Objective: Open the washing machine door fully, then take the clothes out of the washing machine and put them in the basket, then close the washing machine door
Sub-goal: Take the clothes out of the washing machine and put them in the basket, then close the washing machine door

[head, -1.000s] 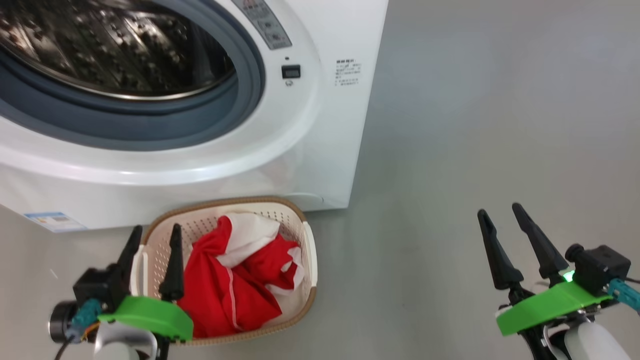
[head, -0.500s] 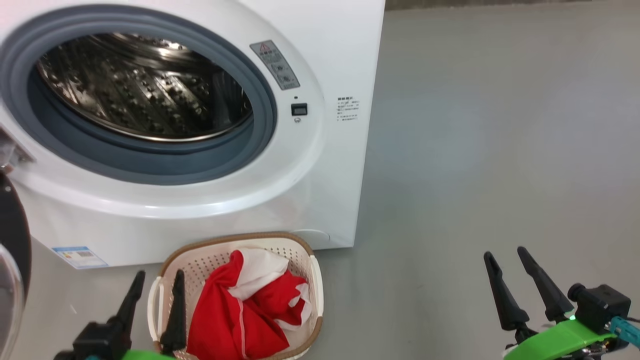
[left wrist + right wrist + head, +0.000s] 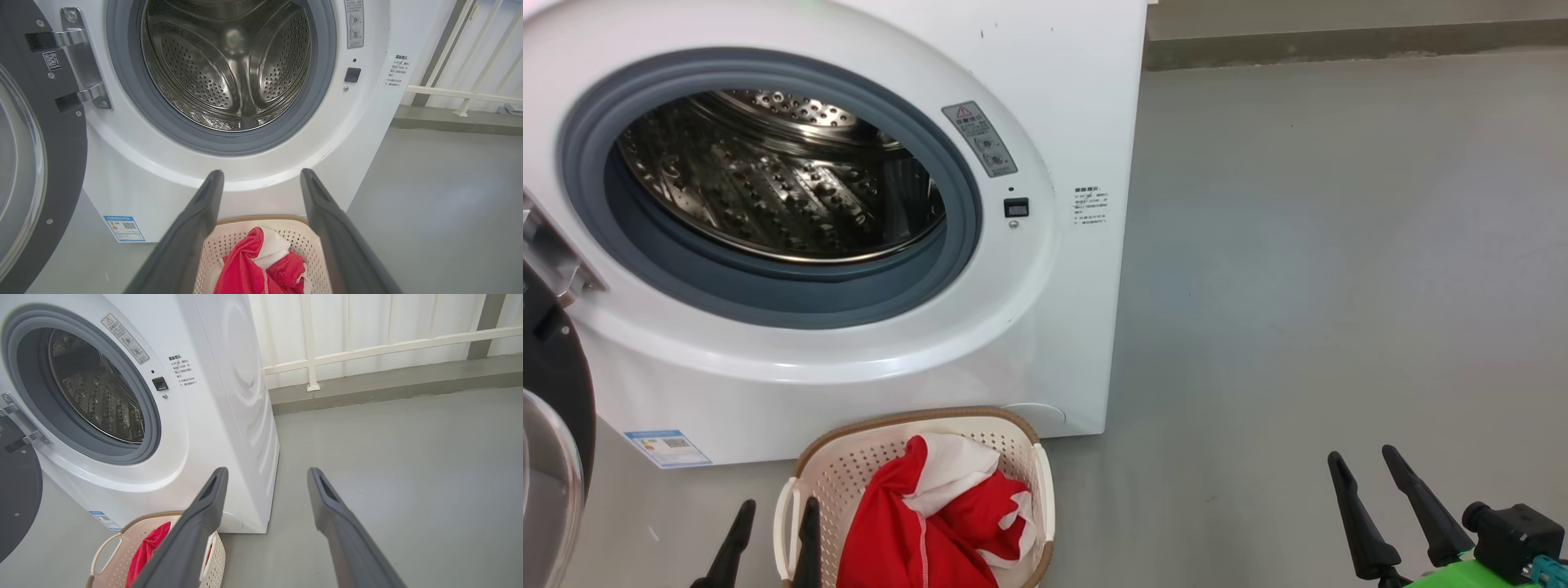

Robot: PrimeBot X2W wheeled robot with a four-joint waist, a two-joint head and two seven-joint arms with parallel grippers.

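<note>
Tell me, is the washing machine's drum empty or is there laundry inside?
Empty, as far as visible: the drum is bare perforated steel, and the red-and-white clothes lie in the basket before it.

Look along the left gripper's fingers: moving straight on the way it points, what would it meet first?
Probably the white front of the washing machine, just under its grey gasket. The open left gripper points over the basket, so it should pass above that; depth is hard to judge.

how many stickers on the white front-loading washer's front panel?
3: grey warning sticker beside the grey rubber gasket, upper right; white text sticker by the right edge; blue label sticker at the lower-left base. Washer top is cropped; more may be hidden.
</note>
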